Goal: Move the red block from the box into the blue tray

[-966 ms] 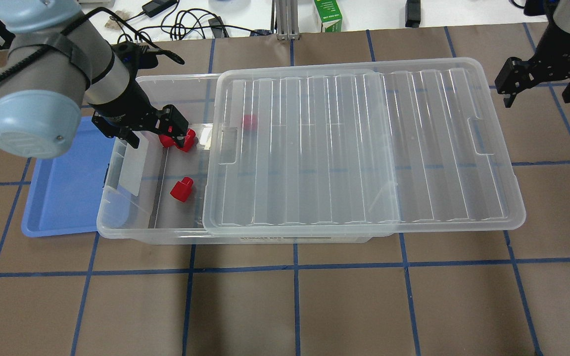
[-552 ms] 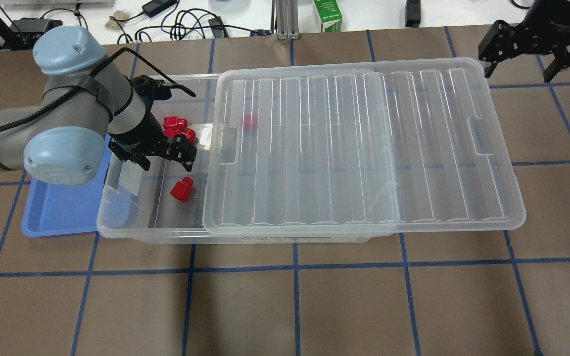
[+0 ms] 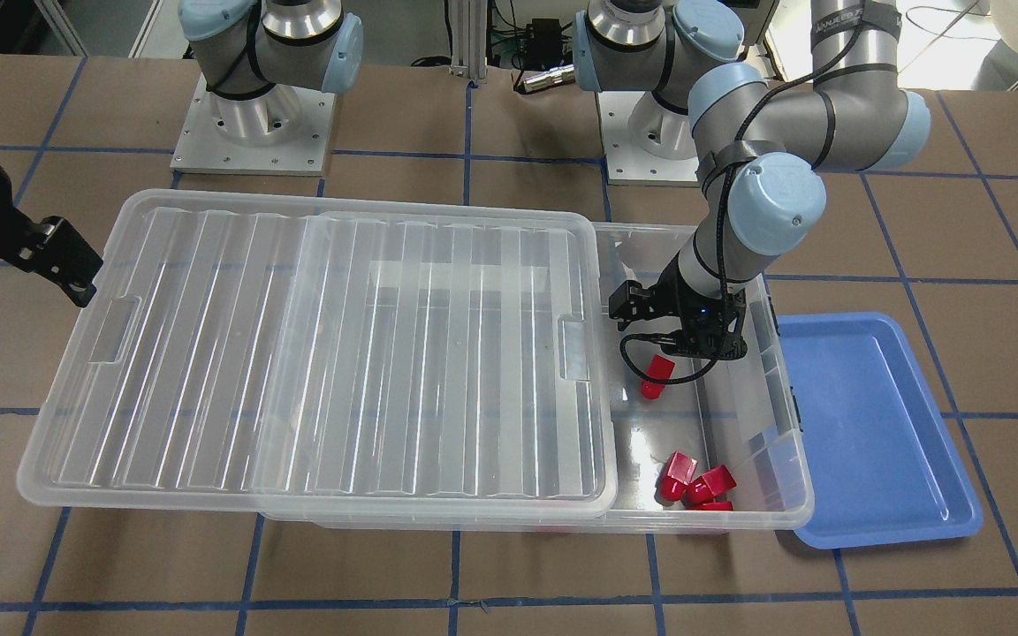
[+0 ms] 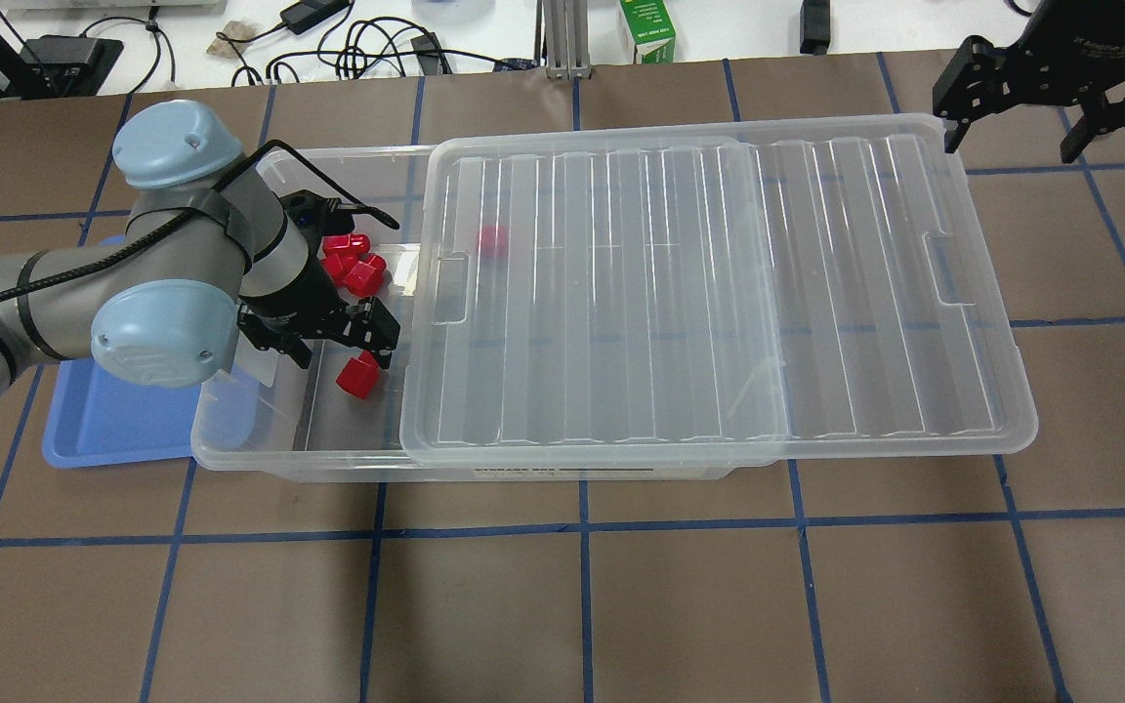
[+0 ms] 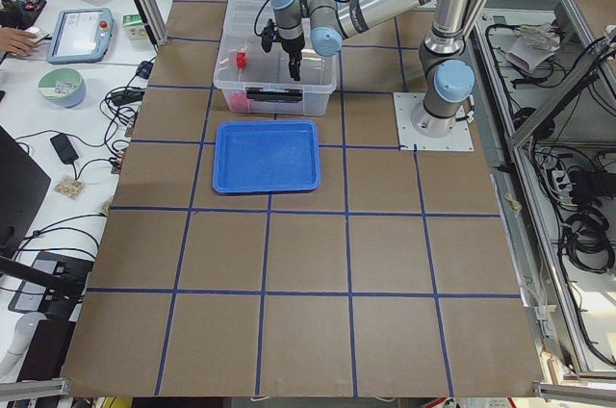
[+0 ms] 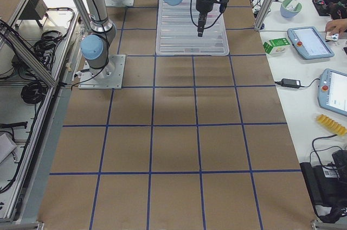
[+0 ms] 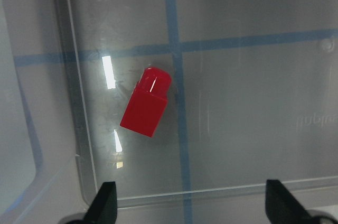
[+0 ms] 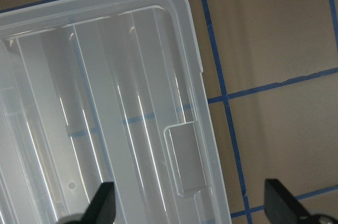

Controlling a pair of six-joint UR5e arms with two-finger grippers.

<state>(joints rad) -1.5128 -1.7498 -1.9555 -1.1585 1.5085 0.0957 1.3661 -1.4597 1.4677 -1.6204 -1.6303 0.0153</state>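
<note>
The clear box [image 4: 260,457] lies across the table with its ribbed lid [image 4: 699,293] slid to the right, so its left end is uncovered. A lone red block [image 4: 359,375] lies on the box floor; it also shows in the left wrist view [image 7: 147,103] and the front view [image 3: 656,374]. My left gripper [image 4: 328,338] is open and empty inside the box, just above and slightly behind that block. A few more red blocks [image 4: 352,262] are clustered at the far side. The blue tray [image 4: 104,430] lies left of the box, empty where it shows. My right gripper [image 4: 1012,122] is open and empty over the lid's far right corner.
One more red block [image 4: 492,240] shows through the lid. Cables and a green carton [image 4: 647,29] lie beyond the table's far edge. Brown table [image 4: 582,605] with blue tape lines stretches in front of the box.
My left gripper has moved from the far cluster of red blocks toward me, to over the lone block. My right gripper has moved away toward the far edge of the table.
</note>
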